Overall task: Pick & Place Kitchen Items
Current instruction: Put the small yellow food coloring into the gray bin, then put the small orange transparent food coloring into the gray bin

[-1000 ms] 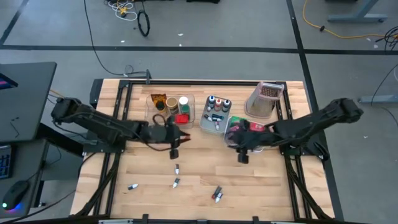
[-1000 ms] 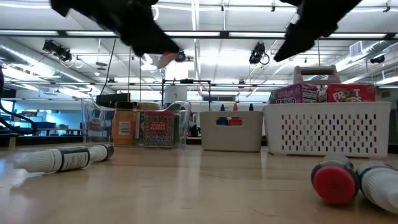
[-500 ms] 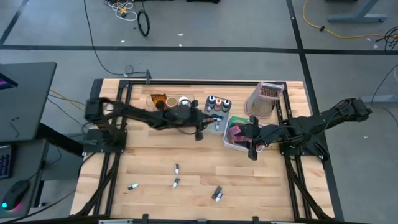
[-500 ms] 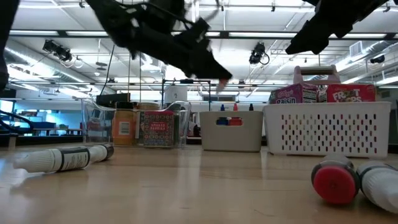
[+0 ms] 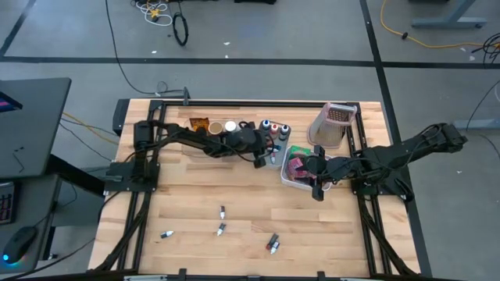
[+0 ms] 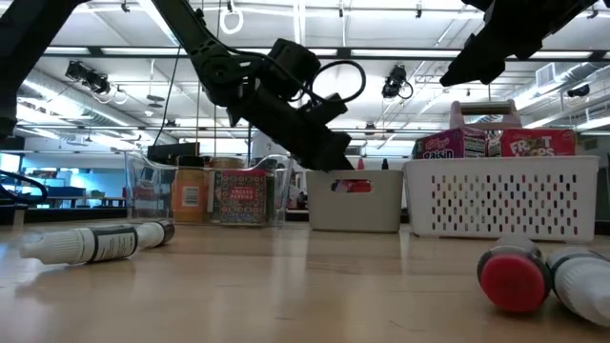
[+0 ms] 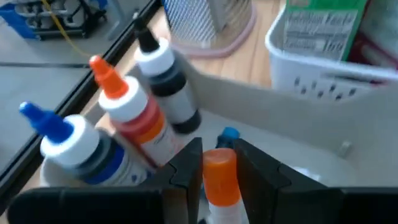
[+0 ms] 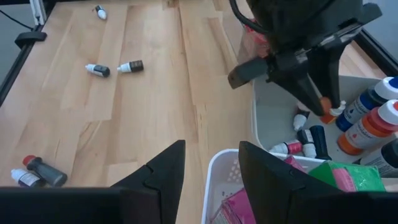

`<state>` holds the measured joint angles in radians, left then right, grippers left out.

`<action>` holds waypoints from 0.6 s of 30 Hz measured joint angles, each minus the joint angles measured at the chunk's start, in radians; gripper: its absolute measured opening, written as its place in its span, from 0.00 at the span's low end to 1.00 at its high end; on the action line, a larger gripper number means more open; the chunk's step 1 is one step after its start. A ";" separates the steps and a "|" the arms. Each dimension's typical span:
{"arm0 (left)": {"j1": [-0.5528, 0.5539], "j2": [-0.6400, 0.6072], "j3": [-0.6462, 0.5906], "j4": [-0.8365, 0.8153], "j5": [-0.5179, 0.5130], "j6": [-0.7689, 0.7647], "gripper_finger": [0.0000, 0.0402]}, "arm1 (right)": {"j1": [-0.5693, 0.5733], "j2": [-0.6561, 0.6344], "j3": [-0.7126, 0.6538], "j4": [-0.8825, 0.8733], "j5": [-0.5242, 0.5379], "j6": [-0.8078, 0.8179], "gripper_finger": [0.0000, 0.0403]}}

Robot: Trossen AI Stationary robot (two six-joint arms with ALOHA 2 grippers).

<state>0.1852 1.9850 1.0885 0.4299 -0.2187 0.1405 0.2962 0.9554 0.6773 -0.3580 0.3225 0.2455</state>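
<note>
Grey bin (image 5: 270, 153) is half covered from above by the left gripper (image 5: 262, 158). Low down, its fingertips are hidden. At the left wrist, an orange-capped bottle (image 7: 220, 177) is clamped over the bin. The right gripper (image 8: 211, 168) is parted, empty, above the white basket (image 8: 214, 177).
</note>
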 joint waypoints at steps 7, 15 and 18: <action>0.000 0.000 0.000 -0.020 -0.029 0.013 0.24 | 0.000 0.000 0.000 0.000 0.000 0.000 0.40; 0.000 -0.001 0.000 -0.033 -0.023 -0.001 0.35 | 0.000 0.000 0.000 0.013 0.001 0.000 0.40; -0.003 -0.001 0.000 -0.031 -0.023 0.003 0.40 | 0.000 0.000 0.000 0.013 0.001 0.000 0.40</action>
<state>0.1827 1.9839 1.0885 0.3986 -0.2422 0.1433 0.2964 0.9558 0.6773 -0.3447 0.3233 0.2451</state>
